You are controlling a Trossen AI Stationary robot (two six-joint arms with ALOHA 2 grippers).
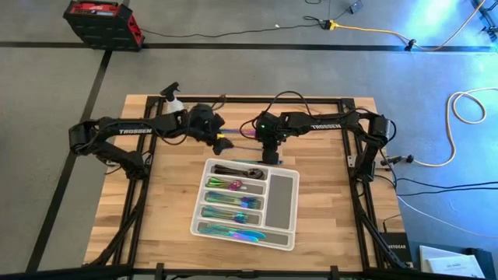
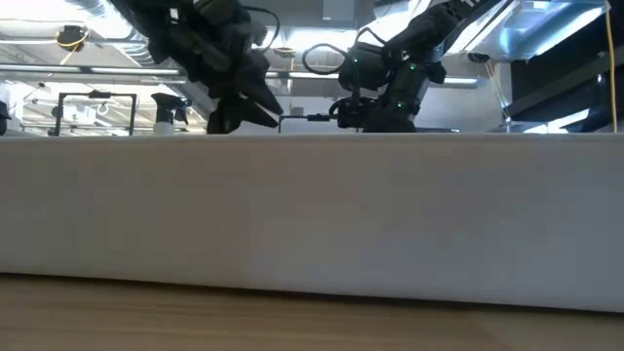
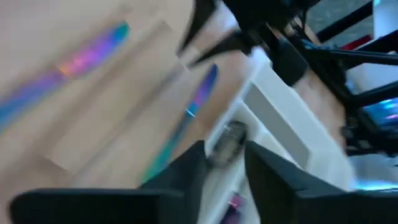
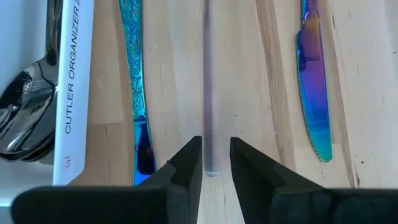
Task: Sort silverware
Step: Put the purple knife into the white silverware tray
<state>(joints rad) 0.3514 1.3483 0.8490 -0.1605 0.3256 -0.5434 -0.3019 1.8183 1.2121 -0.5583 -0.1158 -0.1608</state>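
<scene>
The low view is mostly blocked by the white tray wall [image 2: 312,210], so the tabletop [image 1: 156,210] is hidden there; a spray bottle [image 1: 173,98] stands at the far left corner; the left pincer [image 1: 221,142] hangs beside the tray's far edge, its blurred fingers apart, grasping nothing visible; loose silverware [image 4: 313,81] lies on wood beside the cutlery tray [image 1: 282,196]; the right pincer [image 4: 216,163] is clenched on a slim, smeared utensil handle [image 4: 208,87]; sorted pieces fill the tray's compartments.
</scene>
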